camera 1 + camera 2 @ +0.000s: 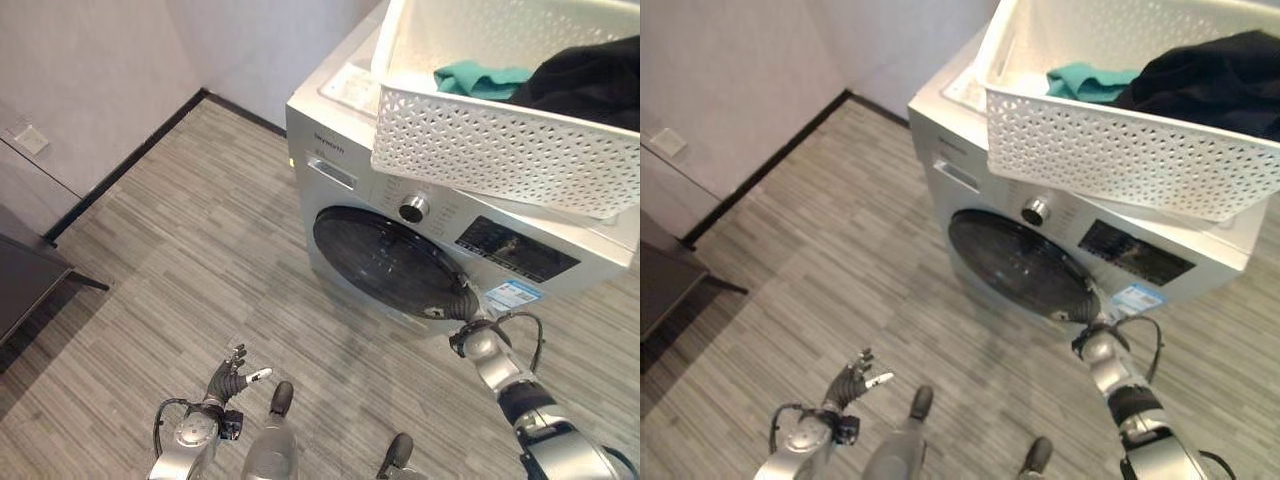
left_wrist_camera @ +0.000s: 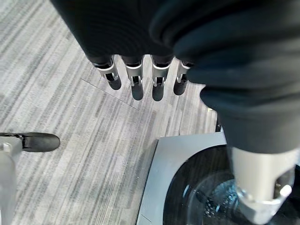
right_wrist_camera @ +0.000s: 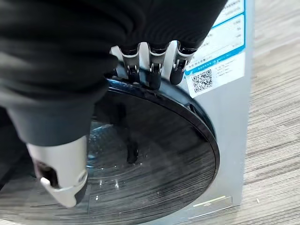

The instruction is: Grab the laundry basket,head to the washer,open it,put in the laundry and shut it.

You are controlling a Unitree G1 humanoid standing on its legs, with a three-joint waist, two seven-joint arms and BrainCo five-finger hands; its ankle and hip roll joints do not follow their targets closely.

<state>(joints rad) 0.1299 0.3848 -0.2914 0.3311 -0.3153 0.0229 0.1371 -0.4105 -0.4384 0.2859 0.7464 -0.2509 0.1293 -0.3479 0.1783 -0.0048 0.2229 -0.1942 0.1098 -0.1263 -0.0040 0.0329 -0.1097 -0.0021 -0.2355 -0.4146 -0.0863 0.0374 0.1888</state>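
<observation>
A silver washer (image 1: 340, 140) stands ahead with its round dark door (image 1: 385, 260) closed. On top of it rests a white perforated laundry basket (image 1: 480, 140) holding a teal cloth (image 1: 482, 78) and black clothes (image 1: 590, 85). My right hand (image 1: 468, 308) reaches to the door's right edge. In the right wrist view its fingers (image 3: 154, 70) lie relaxed with their tips on the door's rim (image 3: 197, 117), thumb held apart. My left hand (image 1: 228, 378) hangs low over the floor, left of the washer, fingers (image 2: 137, 79) straight and holding nothing.
The washer's knob (image 1: 412, 208) and display panel (image 1: 515, 248) sit above the door, beside a blue-and-white label (image 3: 218, 61). A dark piece of furniture (image 1: 25, 275) stands at the left by the wall. Grey plank floor (image 1: 200, 250) spreads before the washer.
</observation>
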